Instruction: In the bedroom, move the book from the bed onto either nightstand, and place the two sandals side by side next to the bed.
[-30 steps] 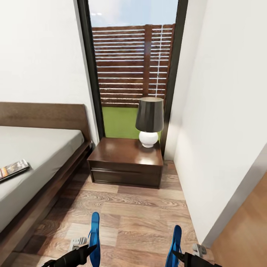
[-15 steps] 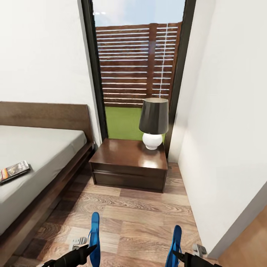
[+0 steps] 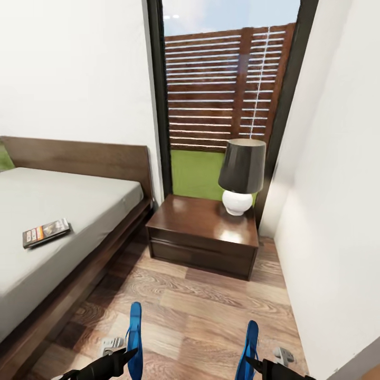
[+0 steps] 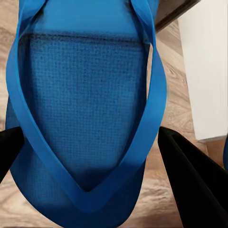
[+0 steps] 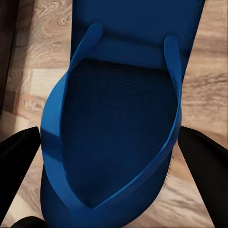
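No writing can be read on the book (image 3: 46,233); an orange band is seen on its dark cover; it is laid flat on the bed (image 3: 63,211), at nine o'clock in the head view, near the mattress's near edge. The nightstand (image 3: 203,236) is set near the view's centre, just beside the bed frame; a lamp (image 3: 241,175) is stood at its far right corner, the rest of its top being bare. Open floor (image 3: 200,306) is left between bed and wall (image 3: 338,211). A sandal (image 3: 135,338) is gripped edge-up by the left gripper (image 3: 126,354); another sandal (image 3: 249,343) is clamped likewise by the right gripper (image 3: 252,363); both at six o'clock.
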Robot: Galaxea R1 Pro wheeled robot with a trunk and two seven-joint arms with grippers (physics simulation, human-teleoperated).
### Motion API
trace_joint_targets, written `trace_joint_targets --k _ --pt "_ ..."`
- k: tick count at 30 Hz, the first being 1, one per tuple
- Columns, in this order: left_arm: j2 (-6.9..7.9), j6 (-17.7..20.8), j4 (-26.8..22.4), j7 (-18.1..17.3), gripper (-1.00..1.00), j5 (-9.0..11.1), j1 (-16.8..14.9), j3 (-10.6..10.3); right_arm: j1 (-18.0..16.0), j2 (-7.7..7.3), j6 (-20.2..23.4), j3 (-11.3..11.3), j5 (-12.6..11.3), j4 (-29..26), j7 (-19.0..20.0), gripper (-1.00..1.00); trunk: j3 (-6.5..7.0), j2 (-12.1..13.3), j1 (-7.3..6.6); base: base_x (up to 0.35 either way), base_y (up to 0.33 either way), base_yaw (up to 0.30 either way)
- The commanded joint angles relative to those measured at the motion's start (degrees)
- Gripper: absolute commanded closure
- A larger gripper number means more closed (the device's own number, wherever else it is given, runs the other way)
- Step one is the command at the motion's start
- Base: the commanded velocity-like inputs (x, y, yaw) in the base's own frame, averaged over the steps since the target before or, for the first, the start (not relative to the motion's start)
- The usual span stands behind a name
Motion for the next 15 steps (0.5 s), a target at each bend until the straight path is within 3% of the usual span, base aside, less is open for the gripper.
trace_joint_targets --k 1,15 --pt "-0.01 0.58 0.02 -0.27 1.0 0.45 -0.04 0.09 0.0 -0.07 0.44 0.38 -0.61 -0.08 0.12 1.0 -0.08 -0.02 -0.01 0.026 -0.029 0.271" --pt "-0.01 0.55 0.02 -0.27 1.0 0.45 -0.04 0.09 0.0 -0.05 0.44 0.38 -0.61 -0.08 0.12 1.0 -0.52 -0.02 -0.01 0.003 -0.004 0.272"
